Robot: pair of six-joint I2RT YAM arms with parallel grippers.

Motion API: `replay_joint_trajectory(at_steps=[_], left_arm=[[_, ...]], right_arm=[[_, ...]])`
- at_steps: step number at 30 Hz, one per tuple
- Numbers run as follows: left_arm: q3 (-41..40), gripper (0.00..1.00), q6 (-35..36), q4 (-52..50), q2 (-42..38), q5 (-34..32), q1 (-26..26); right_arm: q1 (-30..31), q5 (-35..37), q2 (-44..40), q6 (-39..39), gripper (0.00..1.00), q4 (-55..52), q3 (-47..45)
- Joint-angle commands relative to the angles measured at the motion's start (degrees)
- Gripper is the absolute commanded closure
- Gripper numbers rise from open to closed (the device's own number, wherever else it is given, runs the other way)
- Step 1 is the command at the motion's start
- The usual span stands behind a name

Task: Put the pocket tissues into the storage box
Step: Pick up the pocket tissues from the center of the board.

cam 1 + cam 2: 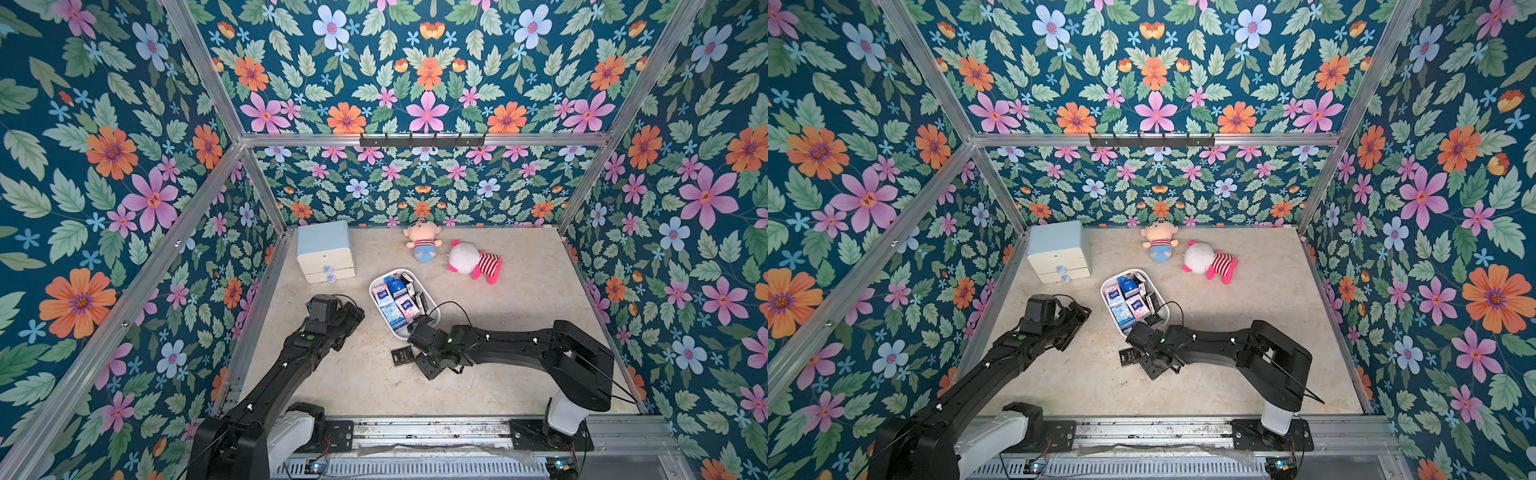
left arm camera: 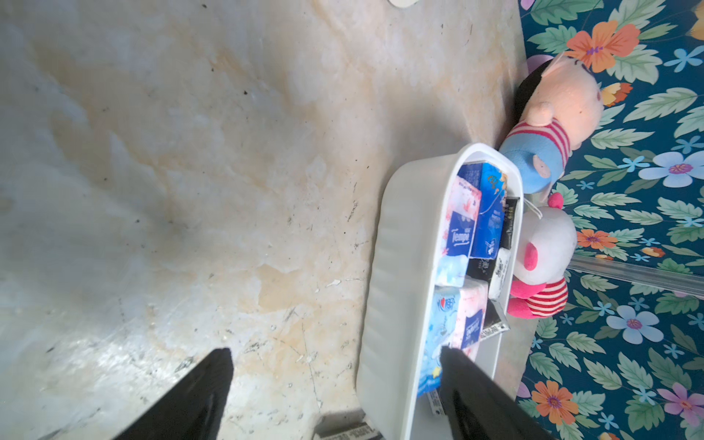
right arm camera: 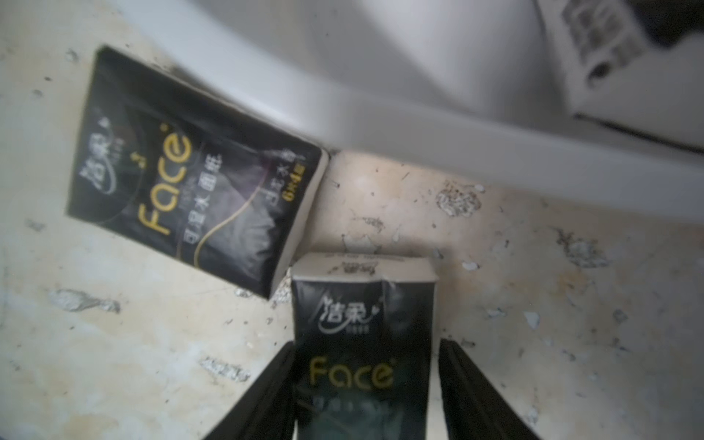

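Two black pocket tissues point(image 3: 194, 183) lie on the counter point(image 3: 533, 285) beside the storage box point(image 3: 381, 95); right hand point(image 3: 366, 343) straddles one, can't tell if gripped; left hand point(image 2: 335, 352) wide open, empty.

Floral teal walls point(image 1: 428, 83) enclose a mottled beige floor point(image 1: 519, 332) bearing a cream two-drawer cabinet point(image 1: 324, 249).

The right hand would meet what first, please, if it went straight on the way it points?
The black packet between the right hand's fingers; beyond it, bare table, then probably the storage box wall, depth unclear.
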Motion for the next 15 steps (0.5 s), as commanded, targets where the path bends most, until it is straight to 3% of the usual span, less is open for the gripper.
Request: replay_joint_trajectory(at_steps=[1, 4, 15], left_arm=[[0.02, 0.09, 1.45, -2.24, -0.98, -0.67, 0.08], [0.07, 0.09, 1.93, -2.84, -1.63, -0.85, 0.07], [-0.86, 0.09, 1.93, -0.22, 0.18, -0.7, 0.17]], right_arm=[[0.29, 2.21, 1.06, 1.08, 0.52, -0.3, 1.14], [0.76, 2.46, 0.4, 1.71, 0.59, -1.32, 1.46], [0.84, 5.03, -13.97, 3.87, 0.6, -8.03, 0.32]])
